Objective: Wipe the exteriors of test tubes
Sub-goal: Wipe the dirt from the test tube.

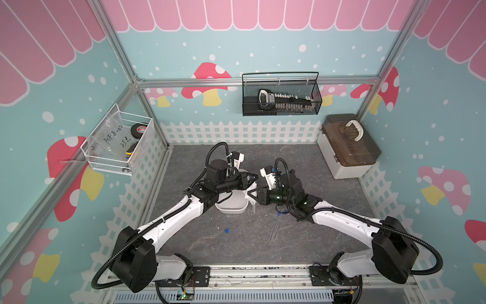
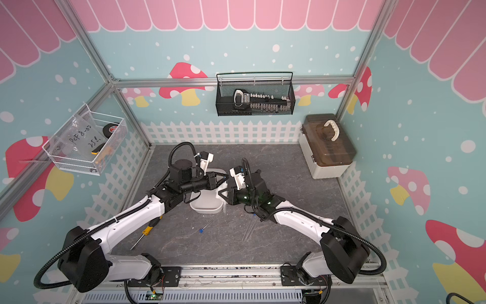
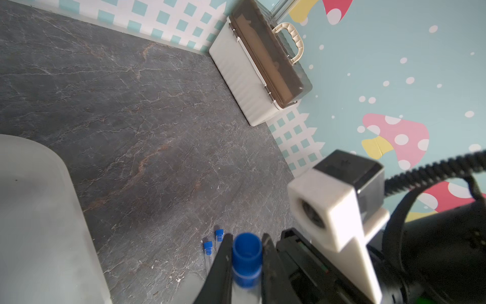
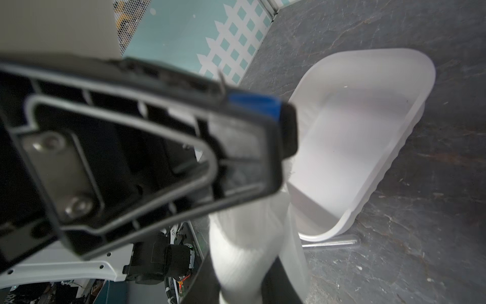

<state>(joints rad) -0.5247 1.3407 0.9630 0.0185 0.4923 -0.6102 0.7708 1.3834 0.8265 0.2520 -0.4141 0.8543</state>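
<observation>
Meeting tip to tip above one edge of the white tray, the left end effector and the right end effector are seen in both top views.

Left end effector: shut tight on the blue cap of the held test tube. In the left wrist view the cap is seen pinched between the two dark fingers.

Right end effector: clamped on the white cloth, which is bunched between its jaws and gathered around the clear body of the held test tube. The tube's clear end is seen sticking out below the cloth, just beside the tray rim and above the desk.

A single test tube is noted flat on the desk, below the left end effector and toward the arm bases, apart from the tray. Its blue cap is at the end farther from the end effector.

A pair of test tubes is noted side by side on the desk, below and behind the right end effector. Their blue caps are partly covered by that arm's wrist.

A screwdriver is seen under the left forearm, well apart from both end effectors. A storage box is seen against the wall, well beyond the right end effector.
</observation>
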